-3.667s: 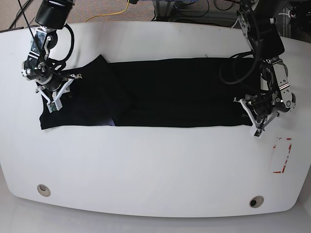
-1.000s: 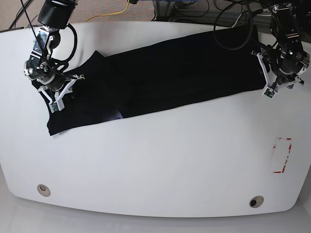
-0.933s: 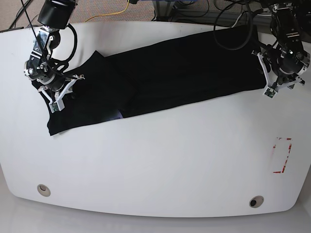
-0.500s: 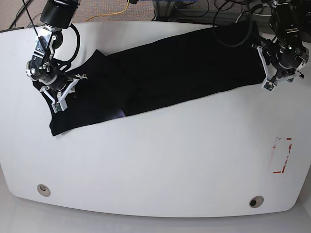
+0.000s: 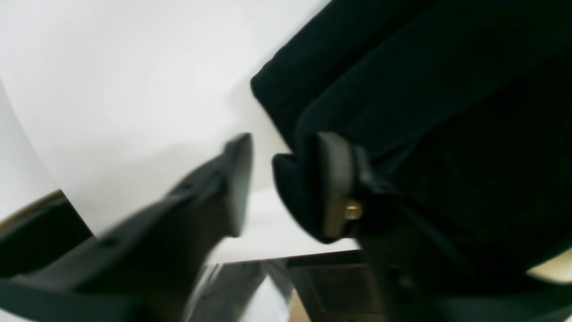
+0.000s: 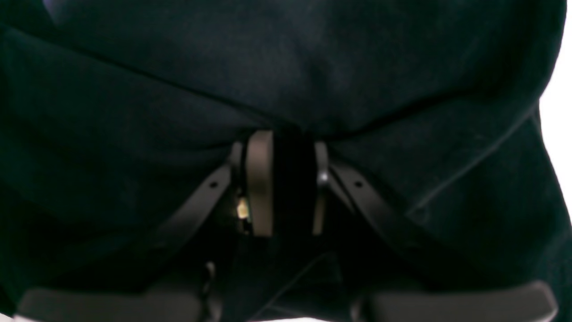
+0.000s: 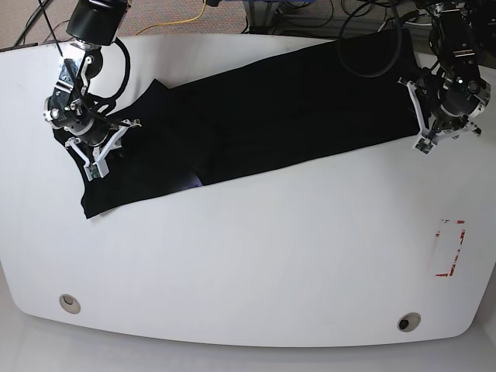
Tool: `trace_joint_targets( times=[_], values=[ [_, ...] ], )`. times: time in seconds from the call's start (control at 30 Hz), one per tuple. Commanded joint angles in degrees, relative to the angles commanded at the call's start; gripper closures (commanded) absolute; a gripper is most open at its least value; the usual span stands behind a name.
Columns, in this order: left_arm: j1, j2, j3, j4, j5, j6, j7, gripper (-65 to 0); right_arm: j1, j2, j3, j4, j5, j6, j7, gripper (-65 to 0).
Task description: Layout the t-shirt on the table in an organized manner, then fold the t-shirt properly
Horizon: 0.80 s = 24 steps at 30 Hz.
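Note:
The black t-shirt [image 7: 256, 108] lies stretched in a long band slanting from the left front to the far right of the white table [image 7: 271, 256]. My right gripper [image 7: 94, 163] is at the shirt's left end. In the right wrist view it [image 6: 288, 179] is shut on a pinch of the shirt [image 6: 286, 67]. My left gripper [image 7: 425, 139] is at the shirt's right end, near the table's back right edge. In the left wrist view it [image 5: 283, 183] stands slightly open. A fold of the shirt [image 5: 424, 89] lies against one finger [image 5: 333, 183], with white table [image 5: 111, 67] showing beside the other.
Two round grey grommets [image 7: 70, 302] [image 7: 408, 322] sit near the front edge. A red tape rectangle [image 7: 449, 248] is at the front right. Cables and equipment [image 7: 310, 12] lie beyond the table's back edge, close to the left arm.
The left gripper has carried the shirt's right end from the front right toward the back right, so the shirt now slants. In the last half second both grippers have shifted only slightly.

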State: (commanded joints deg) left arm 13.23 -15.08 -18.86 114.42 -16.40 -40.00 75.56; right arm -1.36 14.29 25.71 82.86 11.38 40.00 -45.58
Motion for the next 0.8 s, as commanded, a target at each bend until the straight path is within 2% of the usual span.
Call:
trace_joint_targets(
  times=[0.1, 0.13, 0.27, 0.3, 0.47, 0.63, 0.8],
  values=[
    [-0.09, -1.41, 0.09, -0.18, -4.75, 0.00, 1.67, -39.3, 0.00, 0.00, 0.00, 0.00, 0.00, 0.00, 0.00, -11.6],
    [-0.09, -2.37, 0.18, -0.18, -7.82, 0.00, 2.29, -39.3, 0.00, 0.00, 0.00, -0.09, 0.00, 0.00, 0.00, -11.6],
    [0.00, -3.96, 0.09, -0.26, -15.03, 0.00, 2.81, -39.3, 0.09, 0.00, 0.00, 0.00, 0.00, 0.00, -0.62, -11.6],
    [0.18, -5.01, 0.00, -0.26, -17.76, 0.00, 2.81, -39.3, 0.09, 0.00, 0.00, 0.09, -0.09, 0.00, -0.70, -11.6],
    [0.62, -8.53, -0.09, -0.35, -25.41, 0.00, 2.81, -39.3, 0.09, 0.00, 0.00, 0.09, -0.09, 0.00, -0.70, -11.6],
    [1.85, -11.16, -1.41, -0.35, -28.57, 0.00, 2.81, -39.2, 0.18, 0.00, -0.09, 0.09, -0.09, 0.00, -0.70, -11.6],
    [1.67, -9.14, -8.35, -2.90, -28.48, 0.00, 2.64, -39.2, 0.18, 0.00, -0.09, 0.09, 0.26, 0.00, -0.70, -11.6]
  ],
)
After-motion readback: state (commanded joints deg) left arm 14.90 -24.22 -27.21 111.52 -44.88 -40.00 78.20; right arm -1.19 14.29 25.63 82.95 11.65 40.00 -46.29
